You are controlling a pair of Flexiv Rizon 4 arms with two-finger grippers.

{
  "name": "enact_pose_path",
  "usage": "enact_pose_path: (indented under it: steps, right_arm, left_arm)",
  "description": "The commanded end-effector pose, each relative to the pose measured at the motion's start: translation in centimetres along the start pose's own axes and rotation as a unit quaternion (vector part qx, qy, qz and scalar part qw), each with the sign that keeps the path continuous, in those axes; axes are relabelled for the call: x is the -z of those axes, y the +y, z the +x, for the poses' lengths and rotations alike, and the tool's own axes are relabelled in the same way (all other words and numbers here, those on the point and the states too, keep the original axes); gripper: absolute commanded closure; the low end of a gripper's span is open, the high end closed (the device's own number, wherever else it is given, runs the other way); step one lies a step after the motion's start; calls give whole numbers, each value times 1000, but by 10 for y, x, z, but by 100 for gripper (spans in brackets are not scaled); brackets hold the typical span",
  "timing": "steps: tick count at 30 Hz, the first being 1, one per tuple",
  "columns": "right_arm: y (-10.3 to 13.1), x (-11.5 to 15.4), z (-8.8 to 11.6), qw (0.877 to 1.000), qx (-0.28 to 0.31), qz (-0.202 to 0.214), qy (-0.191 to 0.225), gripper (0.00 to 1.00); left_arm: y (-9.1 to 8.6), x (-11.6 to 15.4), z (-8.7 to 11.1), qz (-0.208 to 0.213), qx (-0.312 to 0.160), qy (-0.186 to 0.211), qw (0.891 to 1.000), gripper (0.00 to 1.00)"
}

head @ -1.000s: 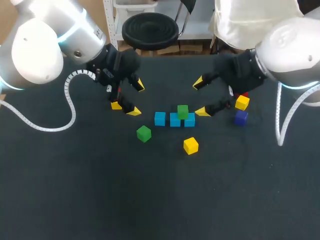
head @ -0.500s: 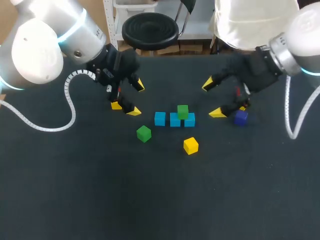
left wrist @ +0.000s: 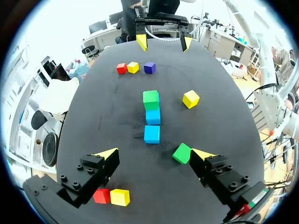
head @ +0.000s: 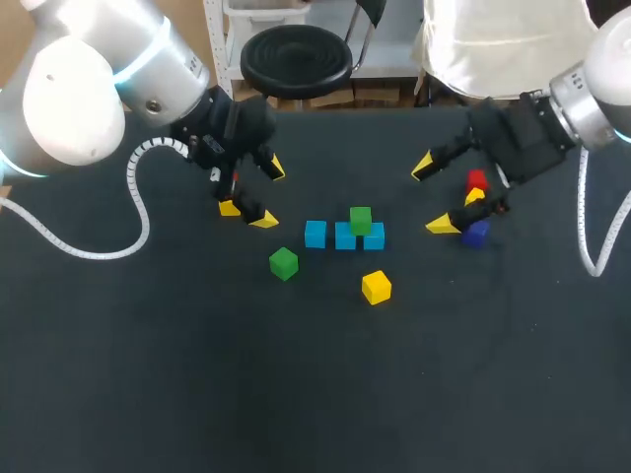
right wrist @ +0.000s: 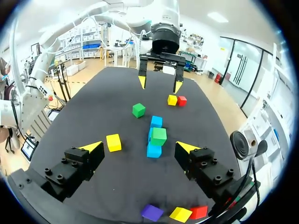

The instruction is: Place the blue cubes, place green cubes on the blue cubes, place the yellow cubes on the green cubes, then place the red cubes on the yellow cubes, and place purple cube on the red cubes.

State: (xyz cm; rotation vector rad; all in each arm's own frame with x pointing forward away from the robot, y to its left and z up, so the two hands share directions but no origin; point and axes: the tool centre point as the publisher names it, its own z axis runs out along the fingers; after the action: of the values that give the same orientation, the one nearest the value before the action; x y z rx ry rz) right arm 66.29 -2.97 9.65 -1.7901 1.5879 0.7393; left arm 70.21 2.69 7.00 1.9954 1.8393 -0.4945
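Three blue cubes (head: 344,236) lay in a row near the middle of the black tabletop (head: 296,394), with small gaps between them. A stacked green cube (head: 361,220) sat on top of the row, toward its right end. A loose green cube (head: 284,263) lay on the tabletop just in front of the row's left end, apart from it. A lone yellow cube (head: 376,287) lay in front of the row's right end, also apart.

The left gripper (head: 269,194) hung above the tabletop to the left of the row, its fingers spread wide with nothing between them. In the left wrist view the loose green cube lay just beside one yellow fingertip. A left red cube (left wrist: 101,196) and a left yellow cube (left wrist: 120,197) lay side by side under the gripper's other finger, touching each other.

The right gripper (head: 434,197) hung to the right of the row, its fingers likewise spread wide and holding nothing. Beside it lay a right red cube (head: 477,180), a right yellow cube (head: 474,196) and the purple cube (head: 475,233). In the right wrist view these three lay close together in a line under the gripper, with the yellow one in the middle.
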Motion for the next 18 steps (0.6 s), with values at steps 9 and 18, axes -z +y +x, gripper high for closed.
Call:
enact_pose_path:
  steps: [9,18]
  right_arm:
    - [1,0,0,1000,0,1,-1,0]
    - [1,0,0,1000,0,1,-1,0]
  left_arm:
    - [-58,-3,-11,66,-133,9,989,0]
    - [-69,-11,-7,96,-134,7,986,0]
